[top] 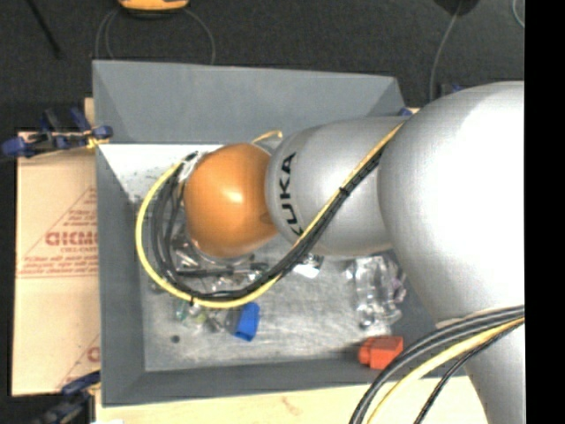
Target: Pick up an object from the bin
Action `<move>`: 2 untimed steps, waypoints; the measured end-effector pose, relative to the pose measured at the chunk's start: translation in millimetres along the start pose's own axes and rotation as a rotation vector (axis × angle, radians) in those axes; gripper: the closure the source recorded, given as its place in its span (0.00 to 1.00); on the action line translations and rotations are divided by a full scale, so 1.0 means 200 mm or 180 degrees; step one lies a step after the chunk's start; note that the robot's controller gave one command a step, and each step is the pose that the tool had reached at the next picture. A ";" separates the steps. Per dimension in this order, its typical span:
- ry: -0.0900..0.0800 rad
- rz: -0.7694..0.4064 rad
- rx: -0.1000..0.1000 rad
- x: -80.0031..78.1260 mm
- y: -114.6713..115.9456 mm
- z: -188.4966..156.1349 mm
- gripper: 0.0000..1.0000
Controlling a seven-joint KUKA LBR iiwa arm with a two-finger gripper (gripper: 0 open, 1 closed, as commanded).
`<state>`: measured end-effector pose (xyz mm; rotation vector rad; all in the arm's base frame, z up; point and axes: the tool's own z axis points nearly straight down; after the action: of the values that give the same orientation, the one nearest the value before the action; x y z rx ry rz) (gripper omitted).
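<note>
1. Since the orange cover [225,201] on the wrist hides what lies beneath it, I cannot tell whether the gripper [207,263] is open or closed, or whether it has hold of anything. It hangs low over the left middle of the bin [119,325].
2. Nearest to it is a blue block [247,321], lying free on the floor just toward the near wall and a little askew. To the block's left is a scatter of small bits [190,314], dark and greenish, too small to name.
3. Judging by its look, the blue block is hard plastic: light, stiff and not fragile, though perhaps smooth enough to slip. The best hold would be across its two long flat sides, near the middle, with the jaws square to them.
4. An orange block [380,352] sits by the near wall to the right, well apart from the gripper. It should handle much the same.
5. A clear piece [375,290] lies under the arm. It looks thin, glossy and likely to crumple, so it is a poor choice.
6. Count: one blue block, one orange block, what seems to be one clear piece, and a handful of bits I cannot number.
</note>
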<state>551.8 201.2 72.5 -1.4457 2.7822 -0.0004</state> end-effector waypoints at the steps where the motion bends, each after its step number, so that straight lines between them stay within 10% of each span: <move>1: -0.0017 -0.0668 0.0012 0.12 0.05 -0.01 0.00; 2: -0.0023 -0.0655 0.0010 0.11 0.05 -0.01 1.00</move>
<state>530.8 189.2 74.8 -1.7195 2.6124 -0.0006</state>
